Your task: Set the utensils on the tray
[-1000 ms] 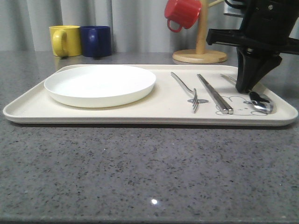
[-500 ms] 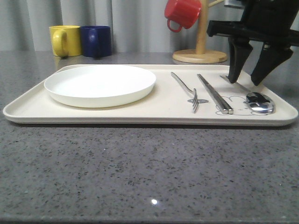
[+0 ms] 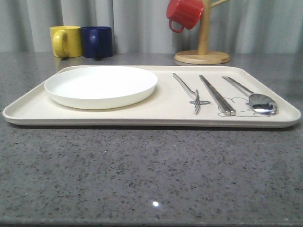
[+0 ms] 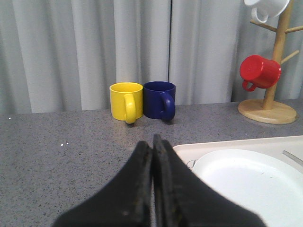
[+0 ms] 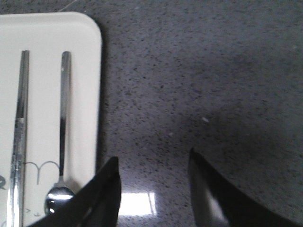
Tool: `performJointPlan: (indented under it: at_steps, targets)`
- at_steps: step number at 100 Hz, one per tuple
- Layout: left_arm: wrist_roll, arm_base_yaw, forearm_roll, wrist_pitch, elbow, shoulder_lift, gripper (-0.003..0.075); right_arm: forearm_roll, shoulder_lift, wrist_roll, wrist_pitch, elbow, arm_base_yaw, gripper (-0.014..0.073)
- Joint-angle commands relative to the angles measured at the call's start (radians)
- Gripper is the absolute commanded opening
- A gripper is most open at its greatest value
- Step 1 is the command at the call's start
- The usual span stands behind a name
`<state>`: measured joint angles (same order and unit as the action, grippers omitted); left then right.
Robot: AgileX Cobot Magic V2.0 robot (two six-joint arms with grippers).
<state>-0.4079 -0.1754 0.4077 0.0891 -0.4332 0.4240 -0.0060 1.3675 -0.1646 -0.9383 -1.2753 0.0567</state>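
Note:
The cream tray point(image 3: 165, 106) lies across the grey table. On its right part rest a fork point(image 3: 189, 91), a pair of chopsticks point(image 3: 217, 94) and a spoon point(image 3: 253, 97), side by side, all free. In the right wrist view the spoon point(image 5: 62, 123) and chopsticks point(image 5: 20, 137) lie on the tray point(image 5: 85, 71). My right gripper point(image 5: 154, 163) hangs open over bare table beside the tray's right edge, holding nothing. My left gripper point(image 4: 152, 141) is shut and empty, near the tray's far left corner point(image 4: 187, 151).
A round white plate point(image 3: 101, 85) sits on the tray's left half. A yellow mug point(image 3: 66, 41) and a blue mug point(image 3: 97, 41) stand at the back left. A wooden mug tree point(image 3: 202, 42) with a red mug point(image 3: 184, 13) stands behind the tray.
My right gripper opened and released the spoon onto the tray, then rose and left the front view. The spoon now lies free on the tray.

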Motion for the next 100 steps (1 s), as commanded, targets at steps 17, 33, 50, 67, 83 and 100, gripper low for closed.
performJointPlan:
  at_steps: [17, 33, 50, 67, 83, 100]
  targets:
    - [0.0, -0.004, 0.011, -0.062, -0.026, 0.005, -0.0018, -0.044, -0.348, 0.014, 0.214, 0.268, -0.034, 0.0353]
    - [0.0, -0.004, 0.011, -0.062, -0.026, 0.005, -0.0018, -0.044, -0.559, 0.014, 0.291, 0.446, -0.034, 0.0352]
    - [0.0, -0.004, 0.011, -0.062, -0.026, 0.005, -0.0018, -0.054, -0.753, 0.014, 0.333, 0.579, -0.034, 0.0342]
    - [0.0, -0.004, 0.011, -0.062, -0.026, 0.005, -0.0018, -0.072, -0.896, 0.014, 0.34, 0.647, -0.034, 0.0171]
    - [0.0, -0.004, 0.011, -0.062, -0.026, 0.005, -0.0018, -0.072, -0.964, 0.014, 0.388, 0.677, -0.034, -0.0055]
    - [0.0, -0.004, 0.011, -0.062, -0.026, 0.005, -0.0018, -0.07, -0.965, 0.014, 0.409, 0.677, -0.034, -0.0078]
